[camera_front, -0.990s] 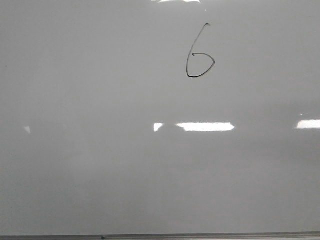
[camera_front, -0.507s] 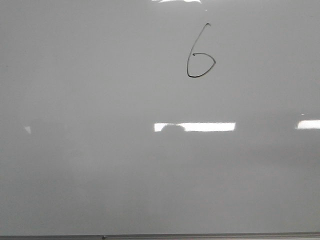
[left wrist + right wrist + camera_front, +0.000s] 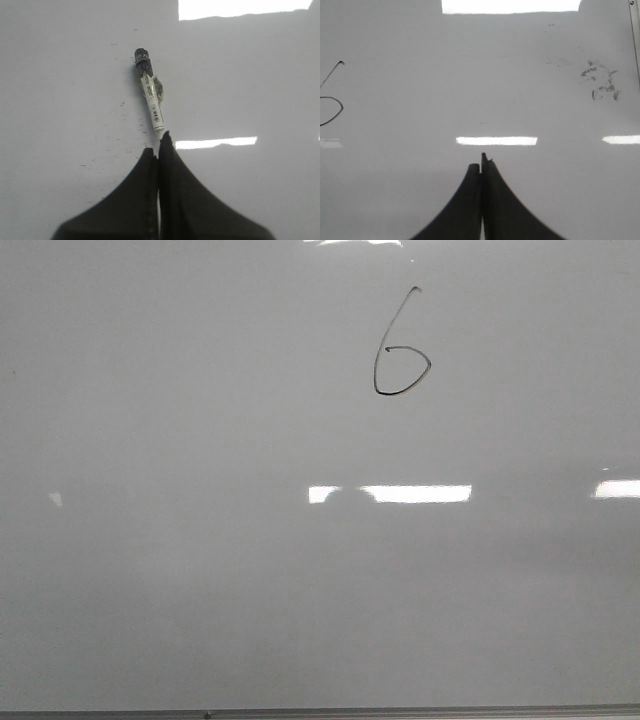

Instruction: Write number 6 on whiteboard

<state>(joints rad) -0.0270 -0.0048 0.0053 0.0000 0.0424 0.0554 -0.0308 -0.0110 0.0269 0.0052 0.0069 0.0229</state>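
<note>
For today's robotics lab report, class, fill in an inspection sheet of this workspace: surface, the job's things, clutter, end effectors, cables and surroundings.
Surface: whiteboard, glossy pale grey, with bright light reflections and a thin metal edge strip along the near side.
Job's things: number 6 drawn in thin black line, its loop closed; marker lying on the board by the left end effector.
Clutter: faint dark smudges near one board edge and small specks around the marker.
End effectors: left shut, holding nothing; right end effector shut, holding nothing visible.
Cables: nothing seen.
Surroundings: nothing seen beyond the board.
</note>
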